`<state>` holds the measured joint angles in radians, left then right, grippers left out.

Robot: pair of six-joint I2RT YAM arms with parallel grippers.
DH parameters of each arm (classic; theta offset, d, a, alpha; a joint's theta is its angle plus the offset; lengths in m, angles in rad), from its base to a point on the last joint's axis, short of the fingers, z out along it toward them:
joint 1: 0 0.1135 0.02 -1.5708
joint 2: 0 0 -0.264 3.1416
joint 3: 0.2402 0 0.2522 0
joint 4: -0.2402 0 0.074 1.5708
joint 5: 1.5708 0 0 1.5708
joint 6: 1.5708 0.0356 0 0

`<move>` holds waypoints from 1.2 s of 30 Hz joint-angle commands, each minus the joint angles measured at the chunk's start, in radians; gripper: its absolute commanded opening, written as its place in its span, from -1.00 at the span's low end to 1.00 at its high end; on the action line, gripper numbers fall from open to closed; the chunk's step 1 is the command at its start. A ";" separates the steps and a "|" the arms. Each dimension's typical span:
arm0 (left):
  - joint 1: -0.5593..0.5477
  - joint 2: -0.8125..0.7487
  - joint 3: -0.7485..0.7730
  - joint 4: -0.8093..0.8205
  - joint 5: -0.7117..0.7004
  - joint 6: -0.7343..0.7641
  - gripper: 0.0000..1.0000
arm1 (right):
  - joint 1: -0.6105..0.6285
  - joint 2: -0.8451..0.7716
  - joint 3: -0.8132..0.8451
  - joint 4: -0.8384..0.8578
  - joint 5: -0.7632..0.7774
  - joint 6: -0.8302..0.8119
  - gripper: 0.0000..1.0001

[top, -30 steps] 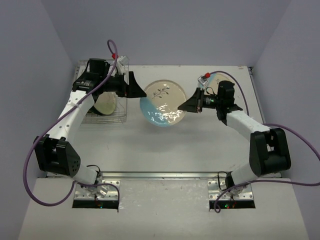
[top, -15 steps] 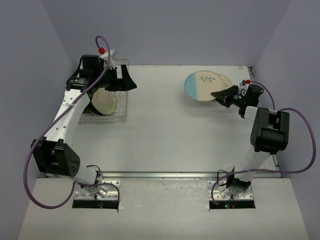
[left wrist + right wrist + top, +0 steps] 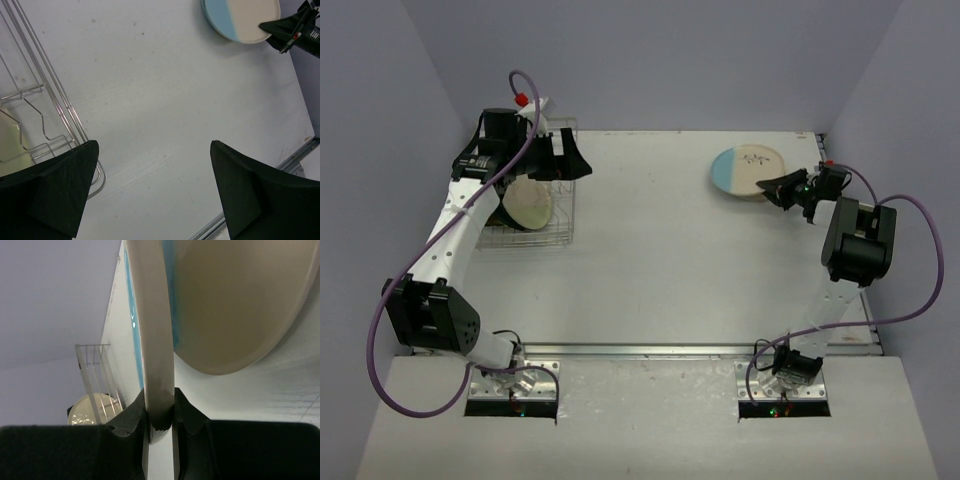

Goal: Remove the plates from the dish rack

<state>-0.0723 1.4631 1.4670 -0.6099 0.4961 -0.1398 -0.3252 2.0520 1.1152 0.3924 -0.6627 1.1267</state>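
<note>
My right gripper [image 3: 782,187] is shut on the rim [image 3: 156,340] of a round cream and pale blue plate [image 3: 748,170], which lies low and about level at the far right of the table. A cream curved surface [image 3: 240,300] sits right beside the held rim; I cannot tell if it is another plate. The wire dish rack [image 3: 563,232] stands at the far left, and a pale yellow-green plate [image 3: 528,205] leans upright in it. My left gripper [image 3: 565,158] hangs open over the rack's right edge [image 3: 50,100], with nothing between its fingers [image 3: 65,190].
The right arm is stretched along the table's right edge [image 3: 842,230]. A metal rail [image 3: 650,350] runs along the near edge by the arm bases. Grey walls close in the back and both sides.
The right gripper has carried the cream and blue plate from the table's middle to the far right and lowered it. The left gripper drew back over the rack.
</note>
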 commanded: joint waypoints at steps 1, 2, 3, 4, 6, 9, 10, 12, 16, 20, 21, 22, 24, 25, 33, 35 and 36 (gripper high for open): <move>0.008 -0.001 0.010 0.047 0.002 -0.006 0.83 | -0.010 0.007 0.109 0.109 -0.007 -0.010 -1.00; 0.008 0.001 0.010 0.047 0.002 -0.006 0.83 | -0.014 0.016 0.115 0.109 -0.002 -0.011 -1.00; 0.008 0.002 0.009 0.047 0.002 -0.005 0.83 | -0.015 0.024 0.120 0.108 0.002 -0.011 -1.00; 0.009 0.002 0.007 0.048 0.002 -0.004 0.83 | -0.018 0.033 0.126 0.108 0.005 -0.006 -1.00; 0.009 0.001 -0.002 0.056 0.004 -0.004 0.83 | -0.025 0.052 0.139 0.109 0.005 0.004 -1.00; 0.011 0.001 -0.012 0.068 0.007 -0.008 0.83 | -0.031 0.075 0.155 0.108 0.006 0.010 -1.00; 0.011 0.004 -0.012 0.070 0.007 -0.009 0.83 | -0.033 0.084 0.161 0.106 0.004 0.012 -1.00; 0.011 0.014 -0.011 0.069 0.009 -0.011 0.83 | -0.035 0.105 0.177 0.094 0.003 0.015 -1.00; 0.012 0.026 -0.004 0.069 0.011 -0.012 0.83 | -0.036 0.136 0.223 0.022 0.020 -0.024 -1.00; 0.014 0.030 -0.003 0.068 0.007 -0.012 0.83 | -0.034 0.130 0.276 -0.153 0.100 -0.155 -0.88; 0.014 0.030 -0.005 0.070 0.007 -0.012 0.83 | -0.034 0.129 0.296 -0.193 0.118 -0.178 -0.79; 0.015 0.029 -0.007 0.071 0.007 -0.014 0.83 | -0.034 0.129 0.310 -0.231 0.135 -0.202 -0.71; 0.016 0.031 -0.009 0.075 0.009 -0.018 0.83 | -0.033 0.126 0.331 -0.290 0.168 -0.244 -0.62; 0.016 0.033 -0.010 0.078 0.014 -0.021 0.83 | -0.031 0.121 0.337 -0.316 0.189 -0.270 -0.59; 0.017 0.034 -0.007 0.080 0.024 -0.027 0.83 | -0.011 0.092 0.366 -0.387 0.269 -0.384 -0.46; 0.018 0.032 -0.008 0.079 0.024 -0.026 0.83 | -0.005 0.104 0.396 -0.427 0.290 -0.399 -0.46; 0.019 0.031 -0.010 0.079 0.024 -0.025 0.83 | -0.003 0.110 0.408 -0.451 0.301 -0.408 -0.46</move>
<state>-0.0676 1.5013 1.4563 -0.5716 0.5022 -0.1593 -0.3370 2.2021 1.4488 0.0085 -0.4779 0.8317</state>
